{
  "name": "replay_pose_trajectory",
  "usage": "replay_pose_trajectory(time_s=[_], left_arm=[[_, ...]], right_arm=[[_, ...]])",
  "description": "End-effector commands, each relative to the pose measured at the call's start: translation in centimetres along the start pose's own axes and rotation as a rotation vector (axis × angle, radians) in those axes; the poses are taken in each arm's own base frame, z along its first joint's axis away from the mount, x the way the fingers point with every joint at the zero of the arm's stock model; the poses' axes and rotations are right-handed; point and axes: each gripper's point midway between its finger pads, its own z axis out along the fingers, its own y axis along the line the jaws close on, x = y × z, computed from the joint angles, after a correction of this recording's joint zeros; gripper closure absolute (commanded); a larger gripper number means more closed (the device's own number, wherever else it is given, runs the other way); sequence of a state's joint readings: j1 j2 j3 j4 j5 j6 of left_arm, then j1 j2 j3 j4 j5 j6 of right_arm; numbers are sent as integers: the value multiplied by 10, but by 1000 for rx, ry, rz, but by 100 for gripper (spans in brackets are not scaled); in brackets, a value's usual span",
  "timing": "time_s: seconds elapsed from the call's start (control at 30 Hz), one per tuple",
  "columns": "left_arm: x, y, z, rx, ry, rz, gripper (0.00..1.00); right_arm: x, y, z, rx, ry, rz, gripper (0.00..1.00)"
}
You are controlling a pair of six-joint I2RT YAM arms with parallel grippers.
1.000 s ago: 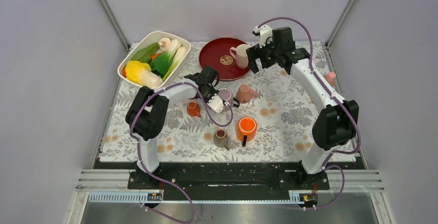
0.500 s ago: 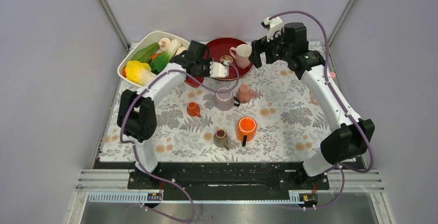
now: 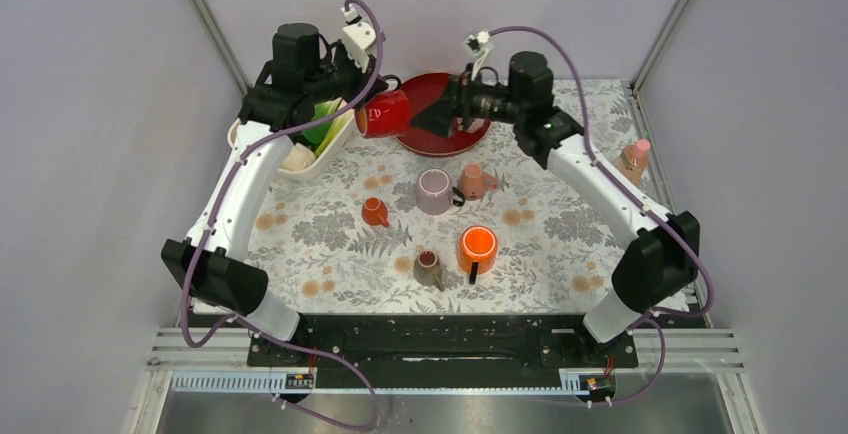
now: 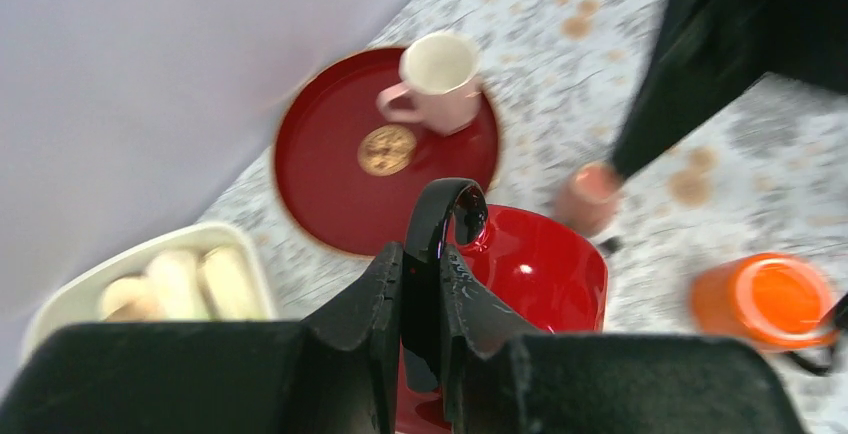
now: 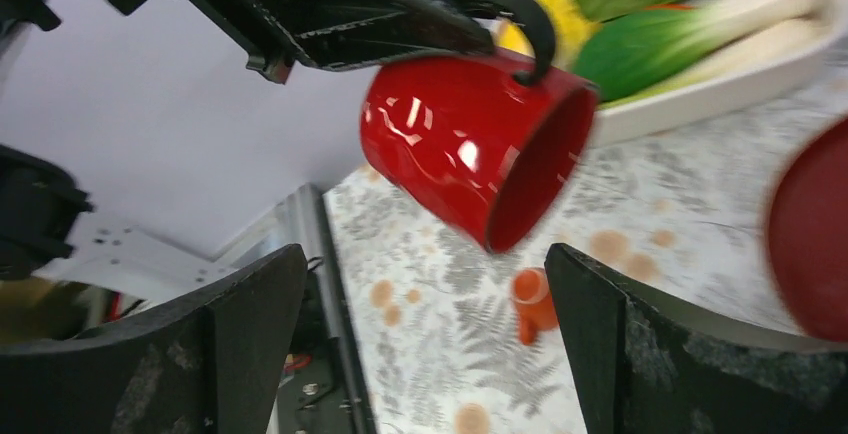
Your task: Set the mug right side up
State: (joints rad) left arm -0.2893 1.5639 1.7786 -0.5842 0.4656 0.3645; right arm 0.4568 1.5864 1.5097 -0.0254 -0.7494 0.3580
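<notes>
End effector (image 4: pixel 421 266) on glossy red mug (image 4: pixel 545 276)

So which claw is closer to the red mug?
Left. The left claw grips the red mug by its black handle, up in the air. The right claw is open, facing the mug across a gap.

The left tool (image 3: pixel 362 94) holds the red mug (image 3: pixel 385 114) off the desk (image 3: pixel 540 244), tipped on its side. The right tool (image 3: pixel 425 122) hovers just beside the mug, facing it, above the red tray (image 3: pixel 428 89). Nearer the arm bases than both tools stands a lilac mug (image 3: pixel 433 192).
</notes>
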Motion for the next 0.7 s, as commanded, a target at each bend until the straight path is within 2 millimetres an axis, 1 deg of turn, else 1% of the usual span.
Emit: replay_pose_trajectory(time_s=[0.0,0.07,0.1,0.13,0.17,0.23,0.27,0.33,0.37,0.4,0.43,0.47,0.5,0.53,0.57,0.63,0.67], left_arm=[[-66,-39,-26,165,-188,-129,100],[-71,-44,-30,191,-199,-164,100],[-74,-48,-32,214,-207,-179,100],[-75,-51,-33,229,-212,-189,100],[-77,-51,-34,232,-219,-199,100],[-80,-51,-35,230,-225,-210,100],[-80,-50,-34,229,-228,-217,100],[-78,-46,-31,221,-223,-230,100],[-76,-41,-30,204,-218,-237,100],[-72,-35,-30,182,-209,-242,90],[-66,-26,-30,148,-197,-248,64],[-59,-18,-32,113,-185,-256,31],[-51,-8,-34,74,-172,-273,6],[-42,4,-37,30,-161,-293,2],[-34,16,-43,-15,-152,-313,1],[-11,38,-54,-84,-128,-370,1],[2,50,-59,-126,-110,-396,1]], right_arm=[[-23,59,27,-207,-74,20,1],[-22,61,34,-224,-68,52,4],[-22,62,35,-233,-62,67,7],[-21,66,35,-262,-54,82,13],[-20,73,34,-305,-47,96,22],[-19,94,27,-419,-33,115,46],[-20,102,24,-463,-26,122,60],[-22,114,17,-526,-18,104,95],[-23,114,17,-527,-16,81,100],[-20,109,18,-510,-5,43,100],[-18,100,21,-468,9,-5,100],[-5,79,28,-375,65,-13,100],[2,58,33,-261,108,-65,100],[6,34,37,-169,145,-203,100],[12,8,41,-73,198,-270,100],[14,-39,45,87,308,-381,100],[2,-55,44,160,340,-452,100]])
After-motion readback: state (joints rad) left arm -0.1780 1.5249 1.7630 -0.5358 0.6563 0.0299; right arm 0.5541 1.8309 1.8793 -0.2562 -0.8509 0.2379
